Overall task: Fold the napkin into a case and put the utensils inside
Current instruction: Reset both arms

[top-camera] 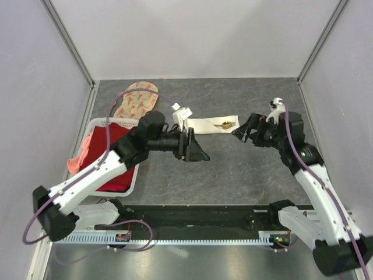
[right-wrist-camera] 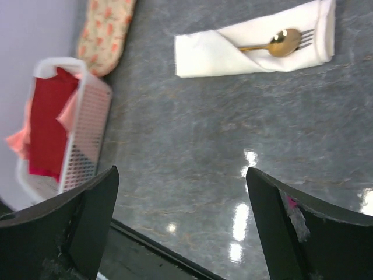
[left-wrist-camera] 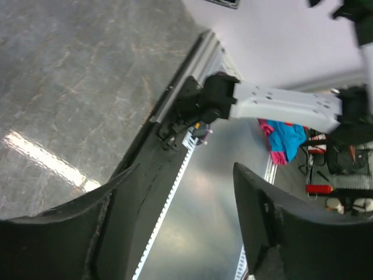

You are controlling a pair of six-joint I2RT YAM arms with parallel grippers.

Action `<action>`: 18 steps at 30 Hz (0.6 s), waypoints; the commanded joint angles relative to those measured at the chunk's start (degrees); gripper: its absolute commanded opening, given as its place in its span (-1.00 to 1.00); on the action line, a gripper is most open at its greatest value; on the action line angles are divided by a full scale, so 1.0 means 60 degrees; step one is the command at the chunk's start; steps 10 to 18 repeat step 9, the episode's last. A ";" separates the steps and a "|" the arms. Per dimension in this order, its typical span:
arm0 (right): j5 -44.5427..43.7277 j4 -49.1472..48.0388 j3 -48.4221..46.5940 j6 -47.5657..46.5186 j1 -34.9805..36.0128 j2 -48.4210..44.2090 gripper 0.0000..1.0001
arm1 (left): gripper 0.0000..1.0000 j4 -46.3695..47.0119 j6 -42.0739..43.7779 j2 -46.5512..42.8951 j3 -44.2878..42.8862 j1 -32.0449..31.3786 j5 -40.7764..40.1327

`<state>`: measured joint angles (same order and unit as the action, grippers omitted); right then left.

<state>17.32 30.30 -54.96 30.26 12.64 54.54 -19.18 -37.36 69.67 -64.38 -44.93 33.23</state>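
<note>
The napkin (top-camera: 205,124) lies folded as a narrow cream-white case (right-wrist-camera: 233,49) at the back middle of the table. The gold utensils (right-wrist-camera: 282,42), a spoon over a fork, are tucked under its diagonal flap with their heads showing (top-camera: 225,124). My right gripper (top-camera: 239,133) hovers just right of the case, open and empty; in its wrist view the gripper (right-wrist-camera: 182,172) is above bare table, short of the case. My left gripper (top-camera: 198,153) is in front of the case's left end, open with nothing in it. Its wrist view has the gripper (left-wrist-camera: 186,166) facing the table's near edge.
A white mesh basket (top-camera: 105,121) with red cloth (top-camera: 113,160) stands at the left, also seen as the basket (right-wrist-camera: 87,128) in the right wrist view. A peach floral cloth (top-camera: 137,100) lies behind it. The black rail and arm bases (top-camera: 198,219) line the near edge.
</note>
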 commanded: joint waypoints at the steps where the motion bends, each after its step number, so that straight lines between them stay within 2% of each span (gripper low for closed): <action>1: 0.0439 -0.0641 0.1452 0.1736 0.0017 -0.2056 0.96 | 0.68 0.2607 -0.0715 -0.2113 0.1836 0.0076 -0.0482; 4: 0.0481 -0.0787 0.2244 0.2543 0.0017 -0.3272 0.96 | 0.95 0.3166 -0.0964 -0.3198 0.2686 0.0076 -0.1112; 5: 0.0627 -0.1151 0.2391 0.2878 0.0031 -0.3551 0.96 | 0.98 0.3646 -0.1197 -0.3406 0.2862 0.0076 -0.1275; 9: 0.1095 -0.2425 0.2905 0.3990 0.0017 -0.4811 0.96 | 1.00 0.5054 -0.2295 -0.4358 0.4034 0.0090 -0.1919; 18: 0.1095 -0.2425 0.2905 0.3990 0.0017 -0.4811 0.96 | 1.00 0.5054 -0.2295 -0.4358 0.4034 0.0090 -0.1919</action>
